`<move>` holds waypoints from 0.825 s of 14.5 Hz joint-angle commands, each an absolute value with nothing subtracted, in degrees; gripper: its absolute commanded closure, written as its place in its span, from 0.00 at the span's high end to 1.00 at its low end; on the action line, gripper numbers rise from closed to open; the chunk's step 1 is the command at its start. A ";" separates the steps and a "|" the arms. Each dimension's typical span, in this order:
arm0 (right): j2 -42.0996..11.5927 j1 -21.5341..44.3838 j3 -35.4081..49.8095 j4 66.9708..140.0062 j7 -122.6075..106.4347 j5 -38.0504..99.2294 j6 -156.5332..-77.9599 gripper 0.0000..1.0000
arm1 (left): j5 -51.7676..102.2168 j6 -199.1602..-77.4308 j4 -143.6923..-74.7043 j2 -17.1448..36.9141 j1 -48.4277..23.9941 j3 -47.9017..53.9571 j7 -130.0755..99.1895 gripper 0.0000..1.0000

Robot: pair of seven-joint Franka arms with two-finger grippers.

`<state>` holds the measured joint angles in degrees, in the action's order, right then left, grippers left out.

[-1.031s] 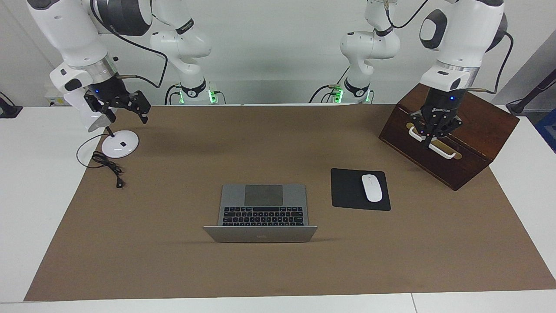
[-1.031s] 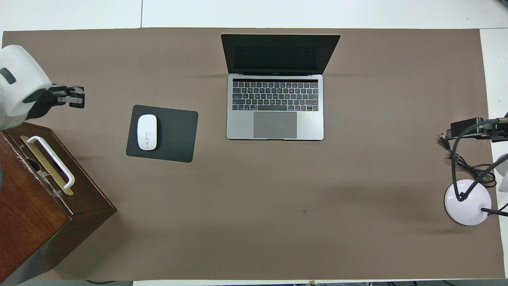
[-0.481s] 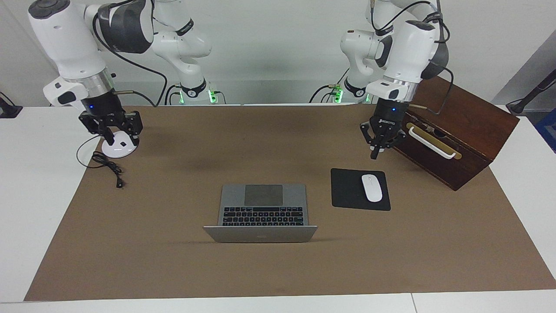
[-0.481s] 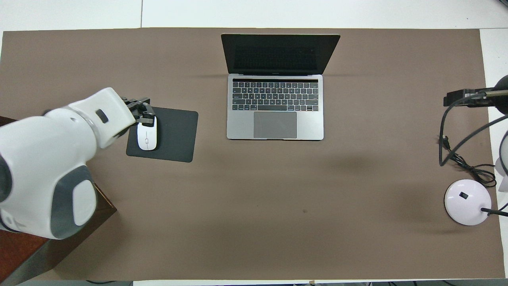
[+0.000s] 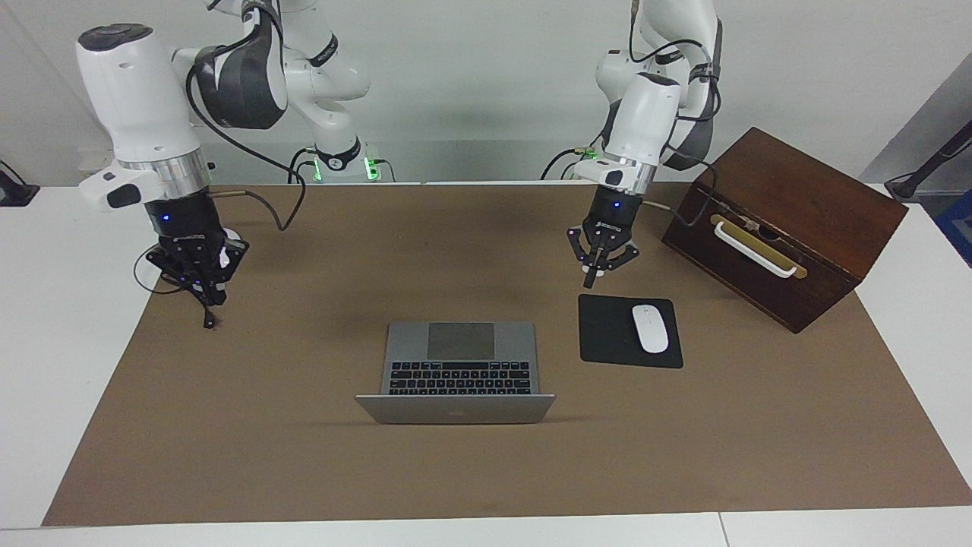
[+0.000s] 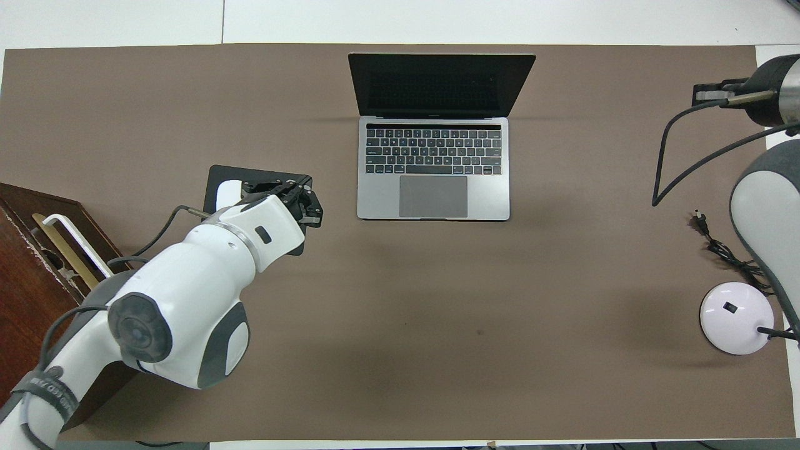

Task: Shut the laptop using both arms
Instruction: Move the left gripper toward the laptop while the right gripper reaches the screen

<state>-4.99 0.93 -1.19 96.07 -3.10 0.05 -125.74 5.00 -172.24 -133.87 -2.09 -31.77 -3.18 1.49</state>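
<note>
The laptop [image 5: 456, 372] stands open in the middle of the brown mat [image 5: 304, 471]. Its thin lid looks stiff but fragile, so push its top edge gently. The left gripper [image 5: 591, 282] and the right gripper [image 5: 206, 298] are both clenched, holding nothing.

The table [image 5: 45, 342] is being viewed by the facing camera from high across it, toward both arm bases. It is being viewed steeply downward by the overhead camera from above the robots' end. The brown mat [image 6: 400, 350] and open laptop [image 5: 459, 370] are being shared, half a turn apart.
</note>
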 commanded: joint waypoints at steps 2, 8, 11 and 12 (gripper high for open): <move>-11.76 2.89 1.31 85.63 -3.52 -1.40 -125.77 0.00 | 5.80 -181.13 -133.68 3.33 -34.19 -4.13 0.79 0.00; -22.30 9.84 1.41 72.36 12.38 -5.54 -125.86 0.00 | 5.80 -191.58 -132.28 12.29 -35.68 -4.13 0.79 0.00; -25.04 10.45 1.41 70.49 13.88 -5.54 -128.83 0.00 | 7.28 -193.79 -131.22 14.85 -37.52 -4.22 0.79 0.00; -25.74 11.24 1.23 70.40 15.28 -5.62 -129.89 0.00 | 8.08 -194.32 -131.13 15.55 -38.40 -4.31 0.79 0.00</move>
<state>-22.74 10.37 1.47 73.44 12.45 -4.66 -128.06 5.86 -192.54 -132.76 13.60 -35.86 -3.24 0.88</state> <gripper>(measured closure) 0.991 0.991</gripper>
